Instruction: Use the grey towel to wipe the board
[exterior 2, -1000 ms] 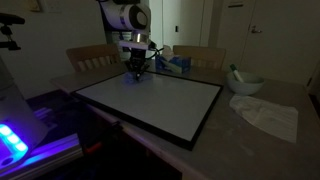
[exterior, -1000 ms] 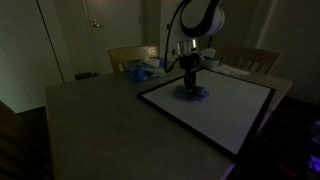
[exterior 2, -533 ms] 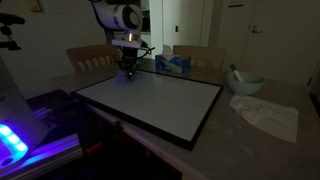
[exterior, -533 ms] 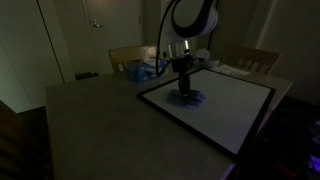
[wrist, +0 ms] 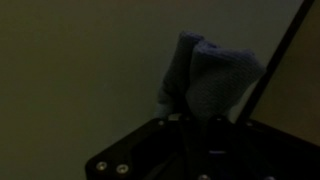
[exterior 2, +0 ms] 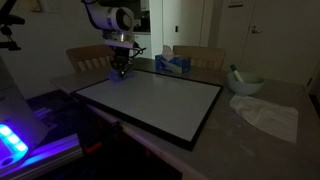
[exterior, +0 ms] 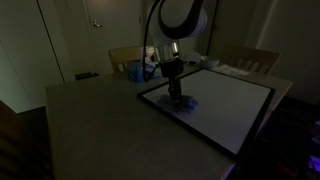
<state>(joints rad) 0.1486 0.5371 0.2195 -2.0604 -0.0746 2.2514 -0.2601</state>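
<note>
Pressed together on the grey towel point(exterior: 181, 104), the gripper point(exterior: 175, 97) is being held down at the board point(exterior: 225, 105), with the cloth being pinched between the fingers and pushed against the white surface; over the last second the towel is being dragged sideways along the board's far strip, away from the middle and toward a corner, as is being shown in both exterior views; a wiping stroke is therefore being judged as under way, with one narrow band being covered and most of the board being left unwiped for now; a turn or a return pass is probably being called for soon, since the frame is being approached.

In an exterior view the gripper point(exterior 2: 119, 71) is being seen just beside the far corner of the board point(exterior 2: 150, 100), near the tissue box point(exterior 2: 172, 64), while a white cloth point(exterior 2: 265, 115) is being shown lying on the table point(exterior 2: 290, 95), well apart; none of that is being given by the wrist view, where the wrinkled folds of the grey towel point(wrist: 215, 80) are being shown close up, bunched ahead of the fingers, with the frame point(wrist: 282, 55) running as a dark line just beside them; how flat the cloth is being pressed cannot be told in this dim light.
</note>
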